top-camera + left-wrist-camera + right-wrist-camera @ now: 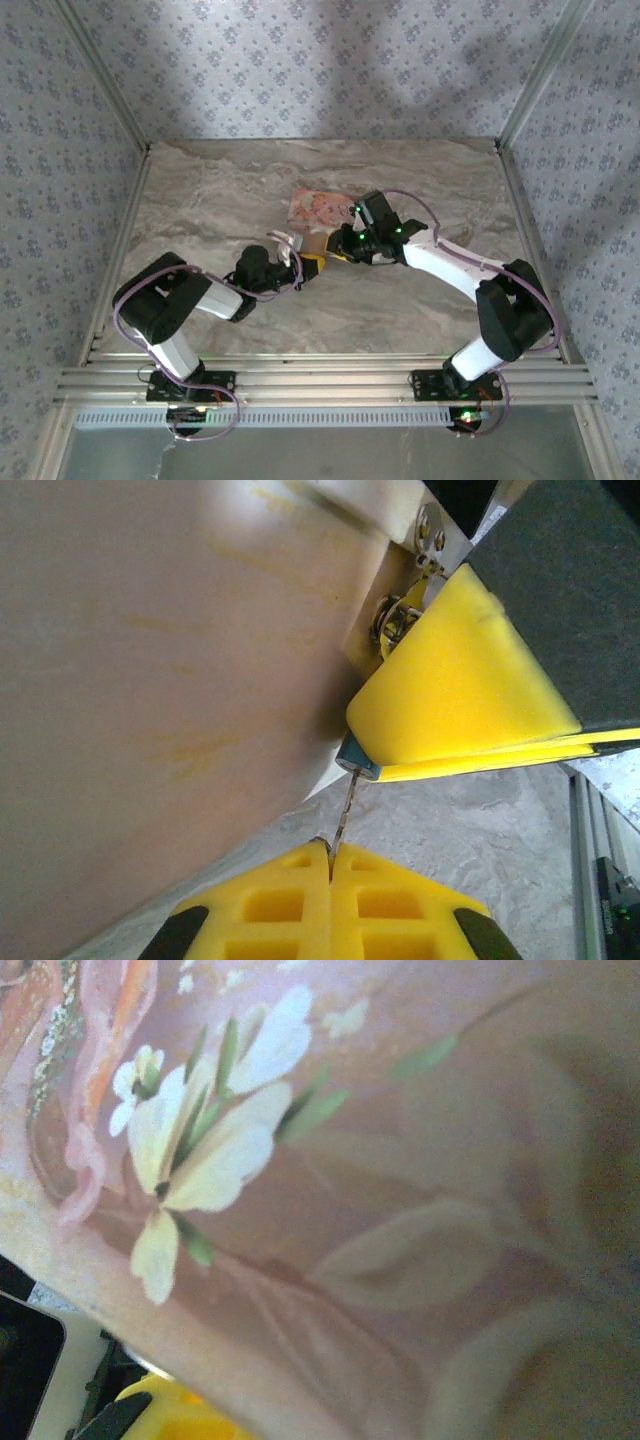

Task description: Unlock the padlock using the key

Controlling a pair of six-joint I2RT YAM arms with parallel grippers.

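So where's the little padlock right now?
Left wrist view, centre: the padlock pokes out blue from the right gripper, beside the pink box, above the key.

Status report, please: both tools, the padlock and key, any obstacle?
Left tool shut on key. Right tool shut on padlock; key tip at its body. Pink box close beside.

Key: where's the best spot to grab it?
Grip the key at its end away from the padlock, coming from opposite the lock. Its thin blade runs up to the blue body, so only that end is free; the left gripper pinches it there.
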